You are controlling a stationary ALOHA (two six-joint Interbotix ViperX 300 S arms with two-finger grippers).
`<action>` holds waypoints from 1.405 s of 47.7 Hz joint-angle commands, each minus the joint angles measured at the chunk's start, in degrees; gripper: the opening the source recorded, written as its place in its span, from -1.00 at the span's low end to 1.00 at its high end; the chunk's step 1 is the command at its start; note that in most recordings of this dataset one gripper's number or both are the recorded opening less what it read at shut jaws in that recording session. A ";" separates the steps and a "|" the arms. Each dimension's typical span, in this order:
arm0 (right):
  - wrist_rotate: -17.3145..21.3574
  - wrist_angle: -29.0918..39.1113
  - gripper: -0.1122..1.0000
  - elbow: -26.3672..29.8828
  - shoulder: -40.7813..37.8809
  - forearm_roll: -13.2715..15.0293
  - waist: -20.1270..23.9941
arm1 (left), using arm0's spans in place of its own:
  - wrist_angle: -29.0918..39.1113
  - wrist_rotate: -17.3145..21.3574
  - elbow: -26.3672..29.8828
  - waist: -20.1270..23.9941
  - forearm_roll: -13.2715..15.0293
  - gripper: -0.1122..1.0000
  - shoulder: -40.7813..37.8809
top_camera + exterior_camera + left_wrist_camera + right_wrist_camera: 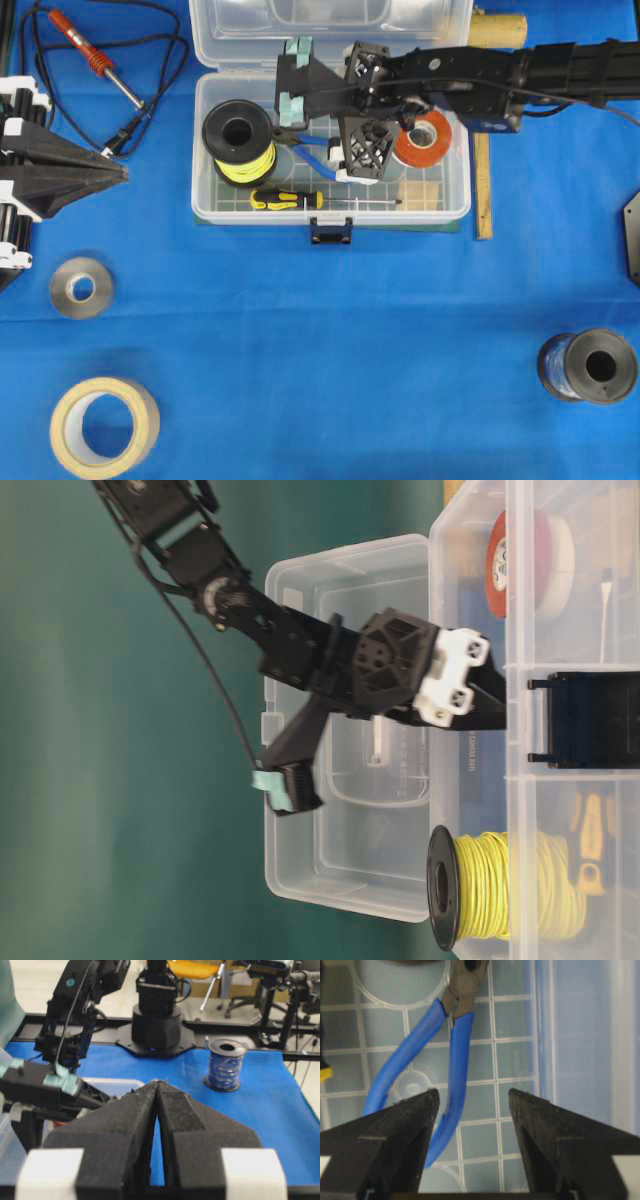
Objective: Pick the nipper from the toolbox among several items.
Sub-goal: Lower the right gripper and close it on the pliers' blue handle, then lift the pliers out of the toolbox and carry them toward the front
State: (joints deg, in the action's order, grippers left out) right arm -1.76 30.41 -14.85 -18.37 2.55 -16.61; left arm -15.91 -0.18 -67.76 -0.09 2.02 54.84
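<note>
Black right fingers (474,1132) stand apart inside the toolbox (205,150), nothing clamped; 1 blue handle of the nipper (451,1067) runs into the gap between them, its dark jaws pointing away from their tips. Blue cloth covers the table (330,340). Beyond the left fingers (158,1091), pressed together and empty, are an arm base, chairs and a blue wire spool (226,1064). Beside the right fingers lie a yellow wire spool (240,143), orange tape (424,137) and a screwdriver (300,199).
</note>
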 commanded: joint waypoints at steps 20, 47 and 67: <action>0.00 -3.08 -0.57 0.62 -0.88 -0.44 -0.09 | 0.79 -0.09 0.79 0.00 0.09 -0.80 -0.35; 2.46 -1.93 -0.57 -3.69 23.20 -0.35 1.14 | 0.79 -0.09 0.70 0.09 0.09 -0.80 -0.35; 9.93 -9.14 -0.57 -12.30 27.07 -0.35 21.09 | 0.79 -0.09 0.53 1.49 0.18 -0.80 -0.35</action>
State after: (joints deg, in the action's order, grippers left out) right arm 6.94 23.38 -27.25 8.44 2.20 1.85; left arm -14.85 -0.26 -67.76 0.79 2.11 54.84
